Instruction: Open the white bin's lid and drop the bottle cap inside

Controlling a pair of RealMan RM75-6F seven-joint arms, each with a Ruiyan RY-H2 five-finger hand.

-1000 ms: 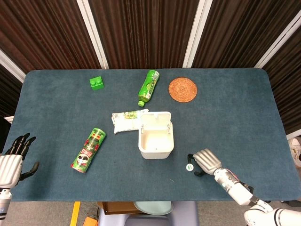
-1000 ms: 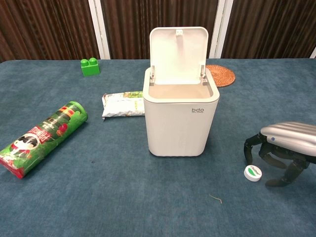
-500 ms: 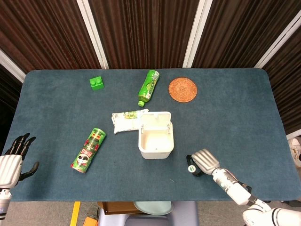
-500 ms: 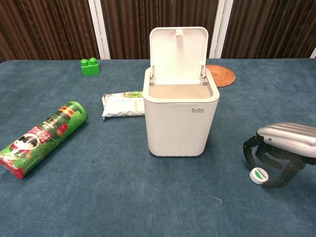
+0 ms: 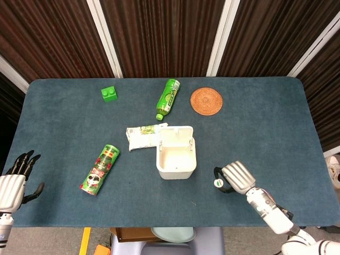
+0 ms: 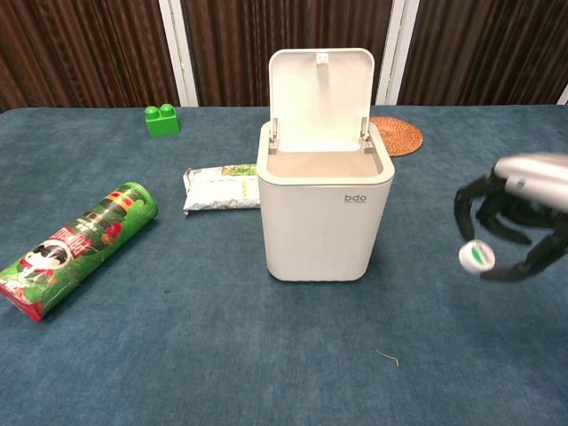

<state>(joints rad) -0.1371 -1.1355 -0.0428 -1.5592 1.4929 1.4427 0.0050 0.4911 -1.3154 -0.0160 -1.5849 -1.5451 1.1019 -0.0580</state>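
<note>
near the front edge of the desk, right of centre: your right hand (image 6: 519,213) hangs above the blue carpet-like desk top (image 5: 265,127), well clear of it in the chest view.
right hand fingers: curled downward, grasping the small white bottle cap with green print (image 6: 477,256) between the dark fingertips (image 6: 462,211); the head view shows the cap (image 5: 218,183) at the hand's (image 5: 234,178) inner side.
bottle cap: lifted off the desk, to the right of the bin and apart from it, lower than the bin's rim.
white plastic bin (image 6: 324,213): upright near the middle of the desk, its hinged lid (image 6: 321,98) swung up and standing open at the back; from the head view you look straight into the bin's (image 5: 176,155) hollow.
left hand (image 5: 15,178): off the front-left corner of the desk, fingers spread apart and holding nothing; only the head view shows it.
green and red crisp tube (image 5: 100,169): lying on its side towards the front-left.
white and green snack packet (image 5: 142,136): flat on the desk, just beside the bin's left back corner.
green plastic bottle (image 5: 168,98): lying down near the back edge, behind the bin.
round woven rattan coaster (image 5: 206,101): near the back edge, right of the bottle.
green toy brick (image 5: 109,93): near the back edge, towards the left.
</note>
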